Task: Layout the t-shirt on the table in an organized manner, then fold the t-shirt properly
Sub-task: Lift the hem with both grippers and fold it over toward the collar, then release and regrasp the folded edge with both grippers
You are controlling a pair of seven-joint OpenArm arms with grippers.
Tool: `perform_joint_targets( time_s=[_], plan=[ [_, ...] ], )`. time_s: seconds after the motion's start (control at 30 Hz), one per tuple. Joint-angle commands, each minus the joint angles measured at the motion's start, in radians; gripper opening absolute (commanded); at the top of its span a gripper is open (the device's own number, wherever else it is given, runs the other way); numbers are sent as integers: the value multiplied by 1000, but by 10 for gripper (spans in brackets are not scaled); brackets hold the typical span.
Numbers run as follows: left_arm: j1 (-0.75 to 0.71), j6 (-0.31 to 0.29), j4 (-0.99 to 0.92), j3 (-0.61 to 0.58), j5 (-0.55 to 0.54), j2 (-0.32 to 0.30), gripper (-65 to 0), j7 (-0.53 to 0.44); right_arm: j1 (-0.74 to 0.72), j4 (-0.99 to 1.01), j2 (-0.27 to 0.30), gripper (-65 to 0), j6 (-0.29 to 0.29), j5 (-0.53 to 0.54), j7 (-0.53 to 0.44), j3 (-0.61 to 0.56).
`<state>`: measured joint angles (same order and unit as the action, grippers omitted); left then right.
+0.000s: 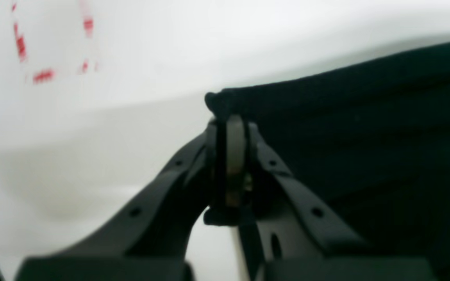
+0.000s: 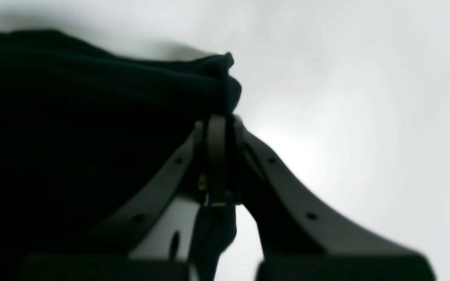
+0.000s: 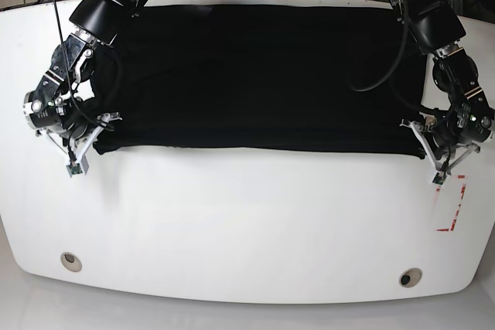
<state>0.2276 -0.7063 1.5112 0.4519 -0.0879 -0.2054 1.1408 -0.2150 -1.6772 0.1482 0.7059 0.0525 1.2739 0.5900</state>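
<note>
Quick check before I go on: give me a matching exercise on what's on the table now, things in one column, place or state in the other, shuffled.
Things:
1. t-shirt
2. left gripper
3. right gripper
4. tape rectangle

Places or states:
A. shut on the cloth at the base view's left end
B. spread black across the table's far half
C. red and white, near the base view's right edge
D. shut on the cloth at the base view's right end

Pairs: 1-B, 2-D, 3-A, 4-C

The base view looks straight down from high overhead on the whole glossy white table (image 3: 247,222), while each wrist view sits close behind its own gripper, sharing with it the black cloth t-shirt (image 3: 255,75) corners at 3 and 9 o'clock.
</note>
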Motion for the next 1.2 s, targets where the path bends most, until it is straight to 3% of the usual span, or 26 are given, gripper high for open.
perform_joint_targets(
  time_s=[0.0,0.5,0.77,0.87,0.93,1.1,1.17],
  plan=[
    [-14,8,81,5,21,-21,-650,29,10,-64,21,-650,-8,-30,28,5],
    [-259,8,285,6,23,-22,-650,126,197,-217,20,-650,-8,-29,60,5],
    [-357,8,288,5,23,-25,-650,124,308,-226,9,-634,-8,70,60,6],
    [-377,8,288,2,23,-27,-650,124,343,-226,8,-525,-8,83,59,6],
    [-383,8,288,0,23,-27,-617,127,360,-226,6,-419,-8,85,56,6],
    [-391,8,286,0,24,-27,-429,127,380,-243,-9,-173,-8,85,54,11],
    [-391,8,286,0,24,-27,-358,127,381,-266,-11,-136,-8,86,54,11]
  ],
)
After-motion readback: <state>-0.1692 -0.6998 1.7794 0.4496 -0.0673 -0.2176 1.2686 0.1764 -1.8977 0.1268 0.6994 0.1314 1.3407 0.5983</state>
